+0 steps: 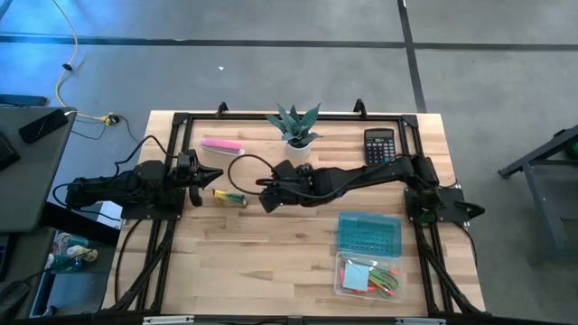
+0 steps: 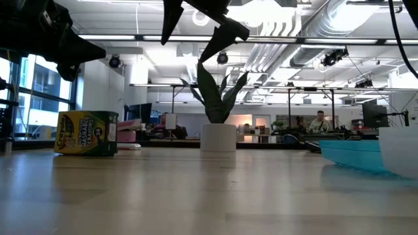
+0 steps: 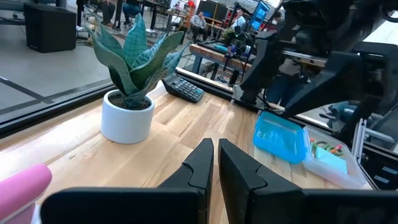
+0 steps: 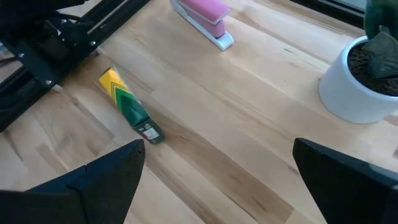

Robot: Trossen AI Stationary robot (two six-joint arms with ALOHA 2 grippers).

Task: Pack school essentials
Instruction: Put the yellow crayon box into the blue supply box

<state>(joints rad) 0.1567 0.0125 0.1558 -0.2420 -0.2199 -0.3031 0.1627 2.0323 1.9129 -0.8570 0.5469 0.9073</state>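
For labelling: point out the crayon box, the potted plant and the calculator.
crayon box [image 4: 129, 106], right wrist view, green middle.
potted plant [image 3: 127, 116], left wrist view, white pot.
calculator [image 1: 379, 145], high view, keypad.

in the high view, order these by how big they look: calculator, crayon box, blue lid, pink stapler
1. blue lid, clearly the largest.
2. calculator.
3. pink stapler and crayon box: both small and narrow, too alike to rank. The stapler looks slightly longer, but the right pincer hovers close beside the box.

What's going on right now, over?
Right tool open, hovering near crayon box. Left tool shut, empty, parked left. Box lies loose on table; nothing blocks it. Over.
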